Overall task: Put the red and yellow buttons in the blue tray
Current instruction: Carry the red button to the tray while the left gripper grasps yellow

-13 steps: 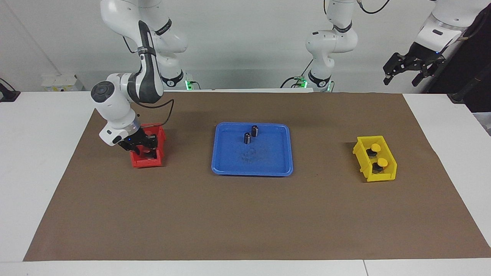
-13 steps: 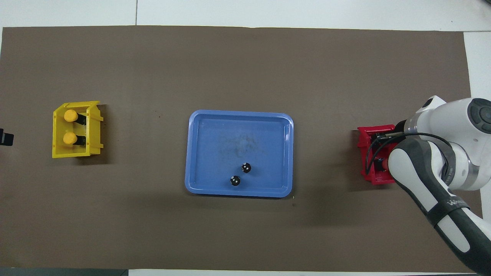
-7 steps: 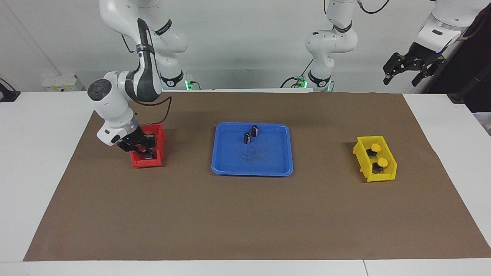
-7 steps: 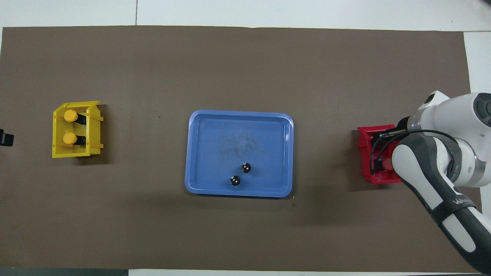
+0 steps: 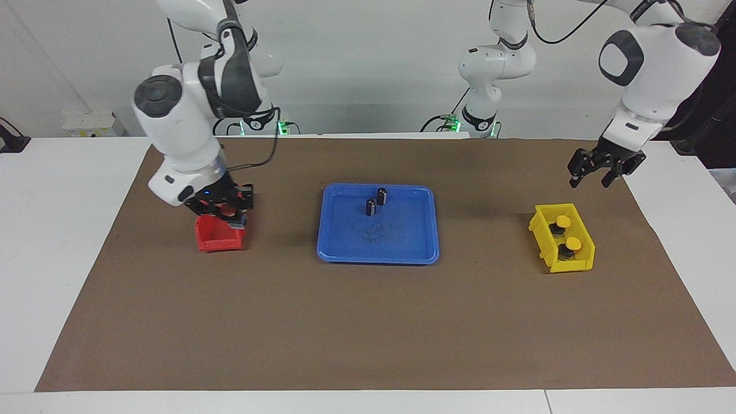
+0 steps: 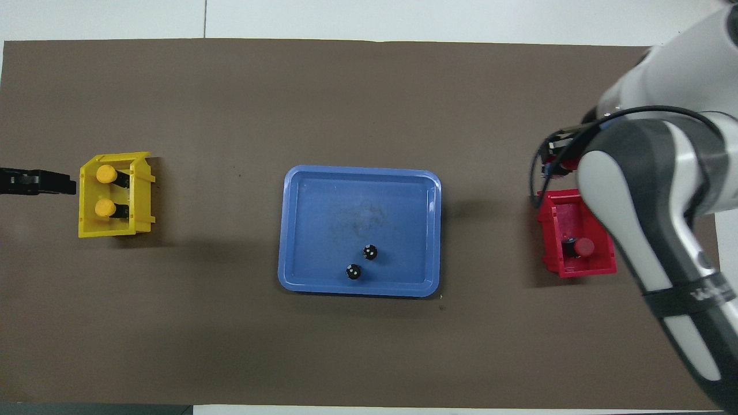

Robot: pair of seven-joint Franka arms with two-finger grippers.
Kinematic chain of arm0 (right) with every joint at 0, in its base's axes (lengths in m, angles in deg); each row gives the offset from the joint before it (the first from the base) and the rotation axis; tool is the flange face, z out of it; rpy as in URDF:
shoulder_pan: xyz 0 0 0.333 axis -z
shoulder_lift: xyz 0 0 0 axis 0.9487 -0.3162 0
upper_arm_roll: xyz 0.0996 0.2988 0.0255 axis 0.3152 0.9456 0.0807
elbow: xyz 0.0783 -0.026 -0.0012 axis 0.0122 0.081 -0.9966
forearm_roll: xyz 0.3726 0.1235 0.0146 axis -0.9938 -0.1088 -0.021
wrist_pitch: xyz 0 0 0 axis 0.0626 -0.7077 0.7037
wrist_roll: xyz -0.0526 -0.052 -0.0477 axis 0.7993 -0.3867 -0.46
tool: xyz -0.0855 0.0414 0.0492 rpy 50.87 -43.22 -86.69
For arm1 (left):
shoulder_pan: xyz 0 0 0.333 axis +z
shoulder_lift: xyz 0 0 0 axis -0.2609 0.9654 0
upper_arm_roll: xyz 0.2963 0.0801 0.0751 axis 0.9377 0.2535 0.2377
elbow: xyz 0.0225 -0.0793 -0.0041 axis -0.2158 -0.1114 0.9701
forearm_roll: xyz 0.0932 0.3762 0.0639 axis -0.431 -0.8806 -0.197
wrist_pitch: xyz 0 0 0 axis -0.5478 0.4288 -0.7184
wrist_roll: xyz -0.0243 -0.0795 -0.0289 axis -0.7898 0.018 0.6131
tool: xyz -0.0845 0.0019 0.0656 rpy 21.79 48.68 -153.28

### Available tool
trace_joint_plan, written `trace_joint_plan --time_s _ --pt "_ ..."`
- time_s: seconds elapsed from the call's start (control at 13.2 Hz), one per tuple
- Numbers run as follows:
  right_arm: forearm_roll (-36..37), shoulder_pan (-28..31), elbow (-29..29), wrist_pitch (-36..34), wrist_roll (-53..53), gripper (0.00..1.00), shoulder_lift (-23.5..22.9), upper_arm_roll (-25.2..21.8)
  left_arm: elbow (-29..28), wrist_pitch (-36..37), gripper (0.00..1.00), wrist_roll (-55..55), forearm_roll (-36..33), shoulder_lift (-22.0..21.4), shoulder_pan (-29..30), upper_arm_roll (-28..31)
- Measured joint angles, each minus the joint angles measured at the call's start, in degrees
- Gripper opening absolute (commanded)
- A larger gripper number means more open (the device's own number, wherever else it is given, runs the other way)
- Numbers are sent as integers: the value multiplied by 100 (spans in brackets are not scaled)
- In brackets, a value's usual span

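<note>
Starting at the right arm's end of the worktop: the right gripper [image 5: 225,211] hangs just above the red bin [image 5: 214,240], its fingers clenched on a red button [image 5: 232,215]. The overhead view shows a second red button [image 6: 583,246] lying in that bin.

At mid-table sits the blue tray [image 5: 402,253]. It holds no buttons yet, only two dark cylinders [image 5: 371,207] standing on its side nearer the robots.

Toward the left arm's end, two yellow buttons [image 5: 563,221] stand in the yellow bin [image 5: 575,265]. The left gripper [image 5: 591,181] hovers close by, not yet over the bin, its fingers parted and holding nothing.

The step in hand looks like the carry to the tray. To do it well, the right arm should stay high enough to clear the bin wall and the tray rim. It should aim for the bare floor of the tray, well away from the cylinders, and lower until the base seats before letting go. The left should centre over one yellow cap before it descends.
</note>
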State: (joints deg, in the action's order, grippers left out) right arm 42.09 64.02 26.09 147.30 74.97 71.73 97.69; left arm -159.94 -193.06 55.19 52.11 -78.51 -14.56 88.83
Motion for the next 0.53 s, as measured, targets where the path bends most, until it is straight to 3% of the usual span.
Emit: trace_joint_plan --time_s 0.23,0.53 --pt "55 -1314 -22 749 -1962 25 -510 16 -73 -677 64 0 0 586 33 0" --pt "95 -1799 23 1276 -2614 27 -1011 -2 -139 -1211 64 4 0 1048 152 3"
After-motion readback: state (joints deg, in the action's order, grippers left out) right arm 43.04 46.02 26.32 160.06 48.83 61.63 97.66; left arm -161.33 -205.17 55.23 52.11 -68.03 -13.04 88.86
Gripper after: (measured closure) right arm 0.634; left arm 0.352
